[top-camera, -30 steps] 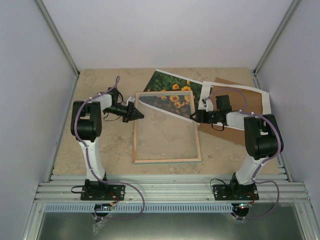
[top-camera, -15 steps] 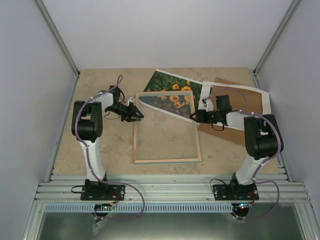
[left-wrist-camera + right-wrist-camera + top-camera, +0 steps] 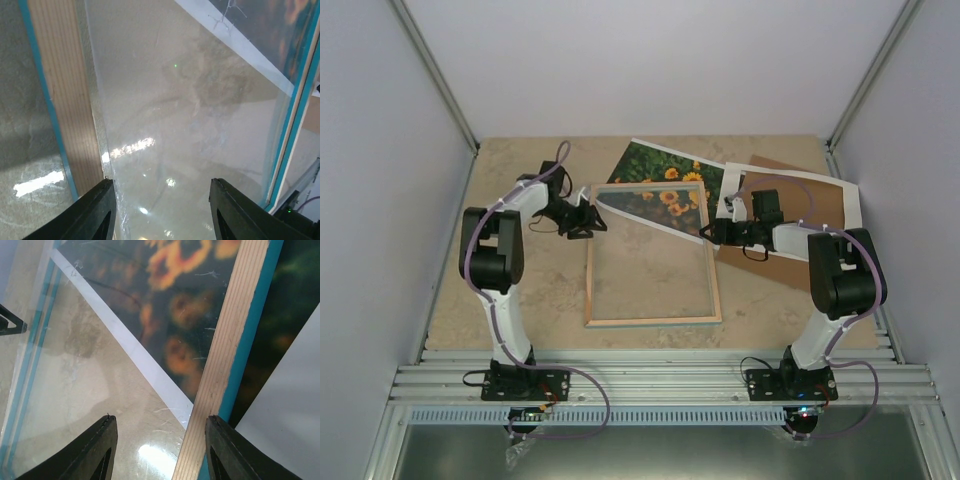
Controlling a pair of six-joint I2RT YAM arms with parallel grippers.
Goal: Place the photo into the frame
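Observation:
The frame (image 3: 651, 321) lies flat mid-table, its light wood back facing up and the clear pane showing the table beneath. Partly under its far right corner lies the photo (image 3: 655, 165), orange flowers on dark green. My left gripper (image 3: 588, 222) hovers open at the frame's left rail (image 3: 65, 100), near the far corner; its fingers (image 3: 97, 212) stand over the pane with nothing between them. My right gripper (image 3: 708, 232) is open over the frame's right rail (image 3: 235, 340), one finger (image 3: 232, 450) on either side. The photo (image 3: 175, 295) shows through the pane.
A white cut-out mat (image 3: 852, 208) lies at the back right on a brown backing board (image 3: 775, 268), close to my right arm. Grey walls close in the table on both sides and at the back. The arm bases sit on the metal rail at the near edge.
My left gripper went from shut to open and shifted slightly toward the back beside the frame's left rail. The right arm, the frame and the photo have not moved.

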